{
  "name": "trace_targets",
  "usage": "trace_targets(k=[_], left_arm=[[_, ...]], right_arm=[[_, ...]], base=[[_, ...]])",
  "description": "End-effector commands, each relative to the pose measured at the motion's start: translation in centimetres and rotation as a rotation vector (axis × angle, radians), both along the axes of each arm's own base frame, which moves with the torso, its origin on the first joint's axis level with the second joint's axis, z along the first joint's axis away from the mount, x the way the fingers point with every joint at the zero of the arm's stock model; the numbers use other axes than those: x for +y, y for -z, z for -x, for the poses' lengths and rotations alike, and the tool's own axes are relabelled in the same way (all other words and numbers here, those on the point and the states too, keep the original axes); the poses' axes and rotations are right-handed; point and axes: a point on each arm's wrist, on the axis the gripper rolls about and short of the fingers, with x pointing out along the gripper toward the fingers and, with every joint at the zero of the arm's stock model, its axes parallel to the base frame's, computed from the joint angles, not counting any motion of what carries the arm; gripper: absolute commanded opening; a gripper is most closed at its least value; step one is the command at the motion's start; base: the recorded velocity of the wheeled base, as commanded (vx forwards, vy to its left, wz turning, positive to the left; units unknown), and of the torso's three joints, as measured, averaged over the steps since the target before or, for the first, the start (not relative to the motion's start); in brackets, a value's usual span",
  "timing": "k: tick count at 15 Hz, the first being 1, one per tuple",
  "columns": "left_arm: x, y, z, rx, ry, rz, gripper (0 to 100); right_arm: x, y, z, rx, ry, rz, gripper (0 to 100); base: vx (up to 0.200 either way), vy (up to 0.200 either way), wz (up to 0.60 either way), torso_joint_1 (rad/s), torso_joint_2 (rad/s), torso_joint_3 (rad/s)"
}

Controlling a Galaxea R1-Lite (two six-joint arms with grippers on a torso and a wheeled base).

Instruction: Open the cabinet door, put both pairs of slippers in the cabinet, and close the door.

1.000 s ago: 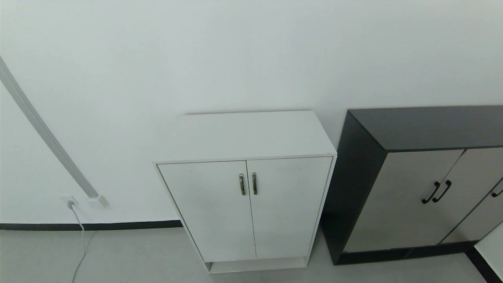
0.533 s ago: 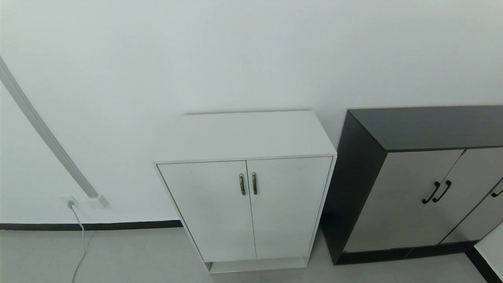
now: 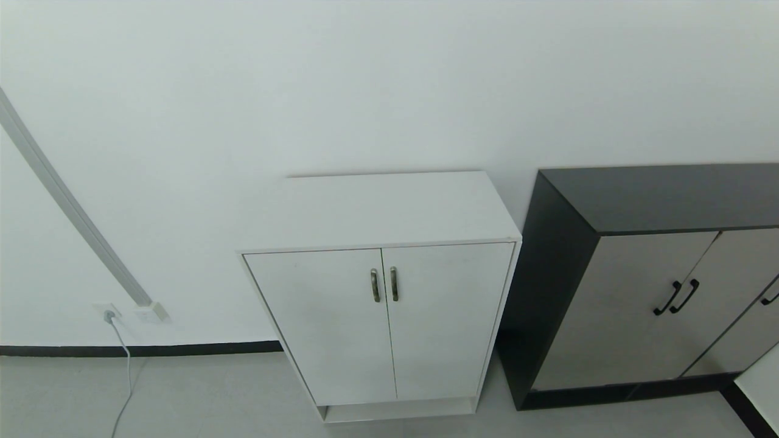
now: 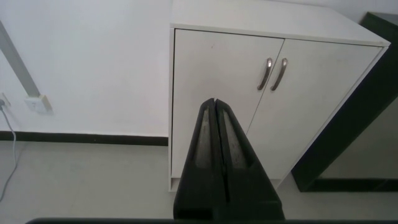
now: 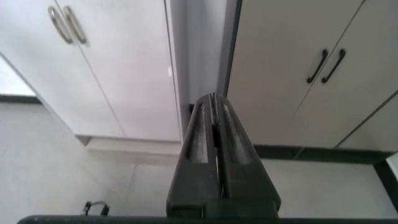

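Note:
A white two-door cabinet (image 3: 383, 292) stands against the wall with both doors closed. Its two metal handles (image 3: 384, 285) sit side by side at the centre seam. In the left wrist view my left gripper (image 4: 215, 102) is shut with nothing in it and hangs well short of the cabinet (image 4: 273, 93), in front of the left door. In the right wrist view my right gripper (image 5: 213, 98) is also shut and empty, in line with the gap between the white cabinet (image 5: 112, 68) and a dark one (image 5: 298, 68).
A black cabinet with grey doors and black handles (image 3: 645, 280) stands just right of the white one. A wall socket with a plugged cable (image 3: 109, 316) and a slanted conduit (image 3: 67, 207) are at the left. Grey floor (image 3: 182, 395) lies in front.

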Motion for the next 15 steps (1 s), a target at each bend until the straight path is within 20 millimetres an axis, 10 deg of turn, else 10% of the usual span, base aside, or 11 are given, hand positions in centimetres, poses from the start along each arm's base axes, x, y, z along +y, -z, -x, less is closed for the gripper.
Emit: trace_targets(k=[1,15], left_arm=[[0.00,0.00,0.00,0.000,-0.001,0.000,0],[0.00,0.00,0.00,0.000,-0.001,0.003,0]], right_arm=[[0.07,0.01,0.05,-0.006,-0.026,-0.015,0],[0.14,0.12,0.62,-0.082,0.013,-0.044,0]], base=[[0.000,0.000,0.00,0.000,0.00,0.000],[0.000,0.000,0.00,0.000,0.00,0.000]])
